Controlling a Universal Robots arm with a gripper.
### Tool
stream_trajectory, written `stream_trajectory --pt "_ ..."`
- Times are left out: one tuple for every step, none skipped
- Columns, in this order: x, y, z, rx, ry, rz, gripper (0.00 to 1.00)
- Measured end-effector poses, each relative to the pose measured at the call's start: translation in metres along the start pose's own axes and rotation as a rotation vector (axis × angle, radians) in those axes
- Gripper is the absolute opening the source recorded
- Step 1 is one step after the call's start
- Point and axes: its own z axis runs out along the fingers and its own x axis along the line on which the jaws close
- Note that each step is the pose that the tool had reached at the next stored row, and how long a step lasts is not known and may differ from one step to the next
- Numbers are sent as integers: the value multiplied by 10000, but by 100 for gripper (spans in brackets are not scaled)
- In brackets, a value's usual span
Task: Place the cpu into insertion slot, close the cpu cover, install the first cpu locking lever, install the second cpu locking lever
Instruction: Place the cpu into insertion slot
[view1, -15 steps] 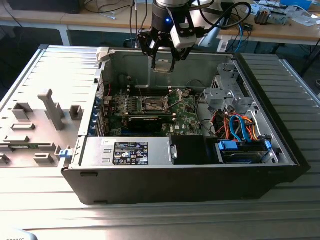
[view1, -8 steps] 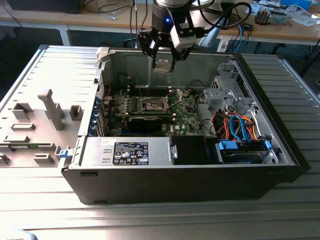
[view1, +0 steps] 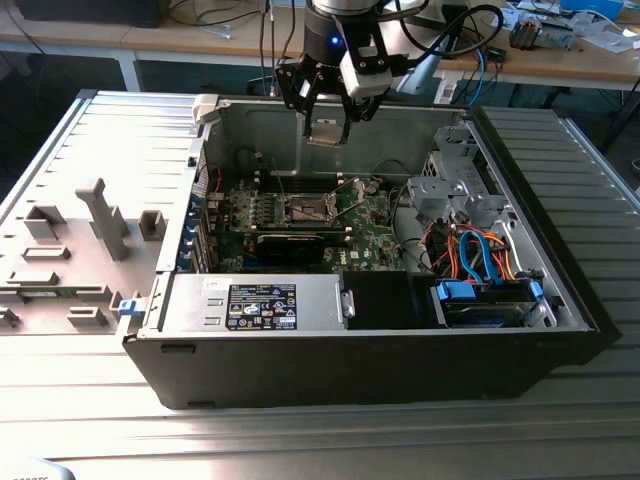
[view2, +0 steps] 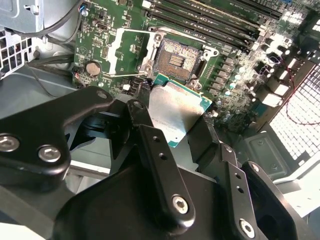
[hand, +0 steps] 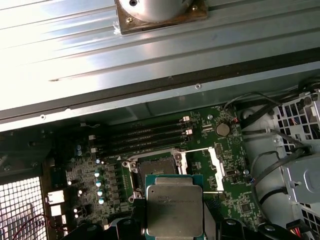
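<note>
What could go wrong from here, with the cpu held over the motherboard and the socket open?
1. The end effector grips the cpu by its edges, high over the motherboard. A slip could drop it onto the insertion slot, whose contacts lie exposed.
2. The cpu cover lies flipped open beside the slot. The end effector might catch it on the way down.

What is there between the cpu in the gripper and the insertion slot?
Nothing: in the exterior view only open air separates the cpu from the insertion slot.
</note>
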Motion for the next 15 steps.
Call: stream_trajectory --pt "0 0 0 0 -1 15 54" --pt "0 0 0 0 -2 27 54" --pt "0 0 0 -1 -3 36 54" --pt "0 0 0 -1 -4 49 54" --pt "0 0 0 -1 -5 58 54" --pt "0 0 0 -1 -7 91 54" --pt "0 0 0 -2 -14 162 54" --pt "0 0 0 -4 -20 231 54" --pt "0 0 0 -6 -27 311 54" --pt "0 0 0 -6 -28 329 54" --pt "0 0 0 -6 -29 342 54" --pt "0 0 0 -7 -31 359 54" --pt "0 0 0 -7 -32 373 54" --pt "0 0 1 -7 -33 385 54" --pt "0 0 0 -7 -34 394 54"
